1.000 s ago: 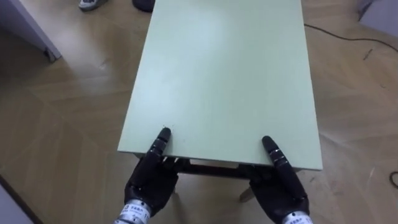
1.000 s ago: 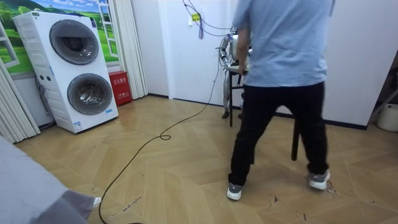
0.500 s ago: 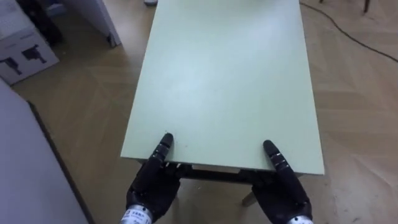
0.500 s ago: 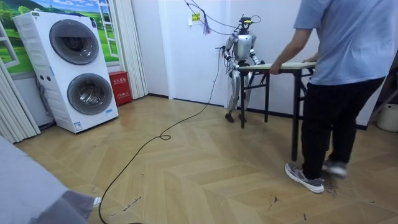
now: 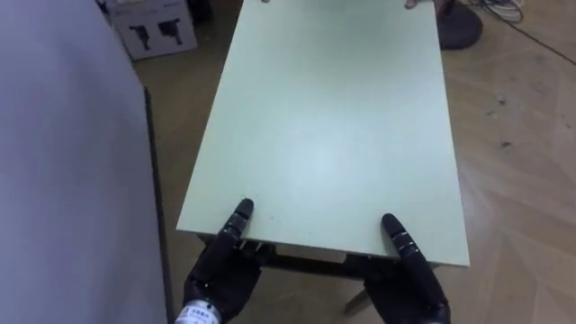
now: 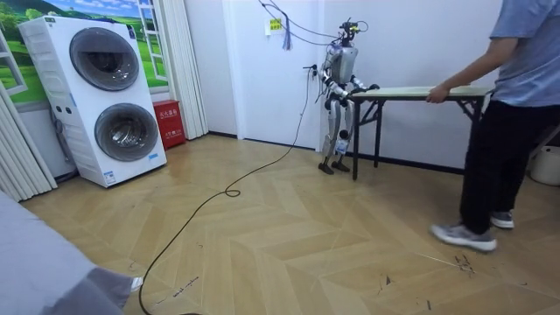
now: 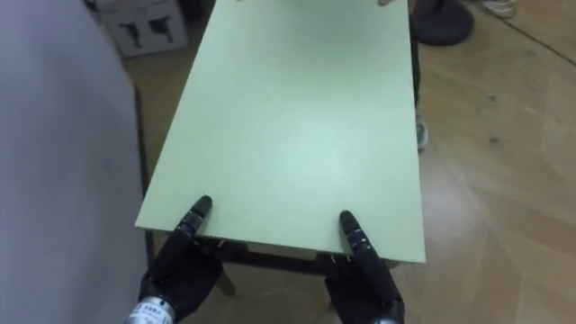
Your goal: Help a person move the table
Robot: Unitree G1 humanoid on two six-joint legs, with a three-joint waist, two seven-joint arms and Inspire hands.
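Left eye view: the left hand [image 5: 219, 270] and the right hand [image 5: 412, 281] sit at the near short edge of the pale green table [image 5: 324, 135], each with its thumb laid flat on the top. The rest of each hand goes under the edge, so I cannot tell how either one grasps. The tabletop runs straight away from both hands. At its far end the person's fingertips [image 5: 414, 4] just show, cut off by the picture's top. Left of the left hand a grey wall [image 5: 72, 162] stands close. Beyond it is a cardboard box [image 5: 153, 22], partly cut off.

Right eye view: same hold, with the left hand [image 7: 175, 268] and right hand [image 7: 362, 274] under the near edge. The right wrist is cut off at the bottom.

Room view: the robot stands by the white wall and holds one end of the table [image 6: 411, 90], its hands too small to make out. The person [image 6: 516, 114], cut off at the top and right, holds the other end with an outstretched hand [image 6: 435, 96]. The table's legs are clear of the floor [image 6: 289, 236]. Well apart from the hands, at the room view's left, stands a washer and dryer stack [image 6: 105, 96]. A cable [image 6: 229, 191] trails across the floor
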